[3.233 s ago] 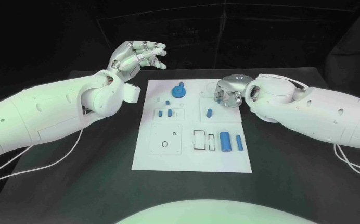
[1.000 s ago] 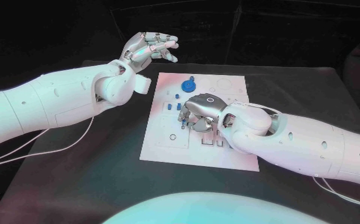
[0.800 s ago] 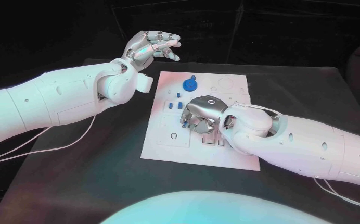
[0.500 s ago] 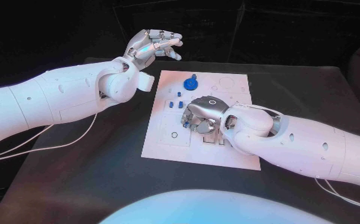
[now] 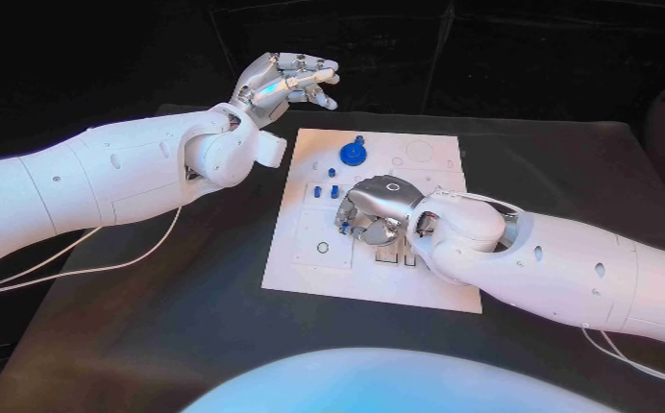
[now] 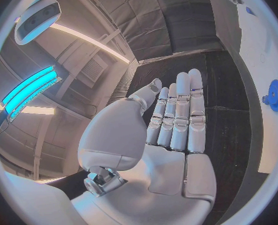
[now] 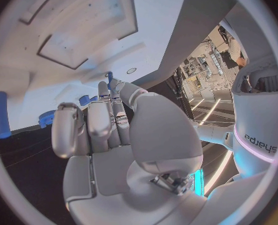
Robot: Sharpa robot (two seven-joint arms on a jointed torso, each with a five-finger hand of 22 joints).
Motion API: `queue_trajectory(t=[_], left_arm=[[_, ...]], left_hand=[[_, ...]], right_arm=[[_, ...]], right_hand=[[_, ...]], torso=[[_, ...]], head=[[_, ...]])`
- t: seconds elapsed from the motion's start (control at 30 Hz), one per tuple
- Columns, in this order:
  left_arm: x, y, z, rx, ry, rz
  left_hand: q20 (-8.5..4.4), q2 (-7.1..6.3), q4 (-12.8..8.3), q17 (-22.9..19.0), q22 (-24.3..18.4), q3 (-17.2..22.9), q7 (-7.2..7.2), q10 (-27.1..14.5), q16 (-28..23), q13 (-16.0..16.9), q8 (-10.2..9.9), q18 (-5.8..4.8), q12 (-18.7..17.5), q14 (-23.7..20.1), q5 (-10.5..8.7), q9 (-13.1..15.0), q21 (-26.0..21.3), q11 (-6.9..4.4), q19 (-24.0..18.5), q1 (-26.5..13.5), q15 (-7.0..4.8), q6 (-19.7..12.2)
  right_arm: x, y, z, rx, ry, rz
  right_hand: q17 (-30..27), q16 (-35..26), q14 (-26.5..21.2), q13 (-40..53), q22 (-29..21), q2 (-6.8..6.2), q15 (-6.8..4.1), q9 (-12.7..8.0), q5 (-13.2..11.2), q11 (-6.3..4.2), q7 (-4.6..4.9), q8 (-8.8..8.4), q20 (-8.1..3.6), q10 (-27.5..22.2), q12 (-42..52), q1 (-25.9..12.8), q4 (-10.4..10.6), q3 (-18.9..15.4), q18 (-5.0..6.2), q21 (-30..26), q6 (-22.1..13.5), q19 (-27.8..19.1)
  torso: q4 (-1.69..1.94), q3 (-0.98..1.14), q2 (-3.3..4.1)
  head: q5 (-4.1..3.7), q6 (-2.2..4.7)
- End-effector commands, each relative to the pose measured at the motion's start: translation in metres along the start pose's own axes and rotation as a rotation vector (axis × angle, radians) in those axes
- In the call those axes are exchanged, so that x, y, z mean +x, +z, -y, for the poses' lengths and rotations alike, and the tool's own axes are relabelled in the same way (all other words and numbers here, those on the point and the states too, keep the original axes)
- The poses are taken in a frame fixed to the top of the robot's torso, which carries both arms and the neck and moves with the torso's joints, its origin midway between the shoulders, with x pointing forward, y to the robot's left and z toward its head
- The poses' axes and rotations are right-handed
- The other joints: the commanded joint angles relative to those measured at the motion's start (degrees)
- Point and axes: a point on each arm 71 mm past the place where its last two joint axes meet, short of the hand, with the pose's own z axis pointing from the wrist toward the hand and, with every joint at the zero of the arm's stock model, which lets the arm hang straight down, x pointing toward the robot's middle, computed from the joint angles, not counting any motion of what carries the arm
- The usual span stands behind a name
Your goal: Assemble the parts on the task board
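Observation:
The white task board point(image 5: 312, 264) lies in the middle of the black table. My right hand point(image 5: 374, 216) reaches down over the board's middle with its fingers curled toward the surface. Thumb and a finger pinch a small blue peg point(image 7: 109, 76) just above the board point(image 7: 83, 35). A blue gear point(image 5: 354, 154) stands near the board's far edge, with small blue parts point(image 5: 326, 192) just in front of it. A blue cylinder point(image 7: 1, 114) lies on the board beyond the fingers. My left hand point(image 5: 288, 82) is raised off the board's far left corner, fingers extended point(image 6: 176, 110), holding nothing.
Recessed slots and holes point(image 5: 322, 251) mark the board's near half. My right forearm point(image 5: 554, 269) lies across the board's near right corner. Bare black table point(image 5: 153, 307) lies to the left and in front of the board.
Since 3.2 s ago my right hand has moved from the board's far right side to its middle; the camera has shifted too. Over the last second both hands stay nearly still.

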Motion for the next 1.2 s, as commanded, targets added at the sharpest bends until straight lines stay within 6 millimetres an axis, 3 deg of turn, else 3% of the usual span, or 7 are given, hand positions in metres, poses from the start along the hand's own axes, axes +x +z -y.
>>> queue_trajectory(t=[0.03,1.2], left_arm=[[0.001,0.001,0.0011,0.006,-0.012,-0.009],[0.0021,0.0019,0.0001,-0.002,-0.016,-0.015]], left_hand=[[-0.11,-0.06,-0.32,-0.05,-0.06,0.02,0.25,-0.33,-0.21,-0.08,-0.22,0.74,0.14,0.36,0.28,-0.05,-0.2,-0.02,0.32,-0.15,-0.1,-0.28],[-0.1,-0.01,-0.35,-0.08,-0.1,0.04,0.27,-0.4,-0.26,-0.09,-0.25,0.74,0.12,0.35,0.31,-0.05,-0.24,-0.01,0.32,-0.14,-0.09,-0.33]], right_arm=[[-0.001,0.0002,-0.0012,-0.005,-0.012,0.025],[0.002,0.0065,0.0012,0.009,-0.029,-0.003]], right_hand=[[-0.04,0.18,0.87,-0.09,0.92,-0.15,-0.29,0.04,0.44,0.22,0.33,-0.01,0.07,-0.15,-0.34,-0.54,0.08,0.14,-0.7,0.32,-0.12,0.25],[-0.05,0.21,0.87,-0.1,0.91,-0.21,-0.28,0.03,0.55,0.23,0.34,-0.06,0.08,-0.13,-0.36,-0.52,0.01,0.13,-0.7,0.32,-0.13,0.22]], torso=[[0.0,0.0,0.0],[0.01,-0.06,-0.04]], head=[[-0.02,-0.06],[-0.06,-0.32]])
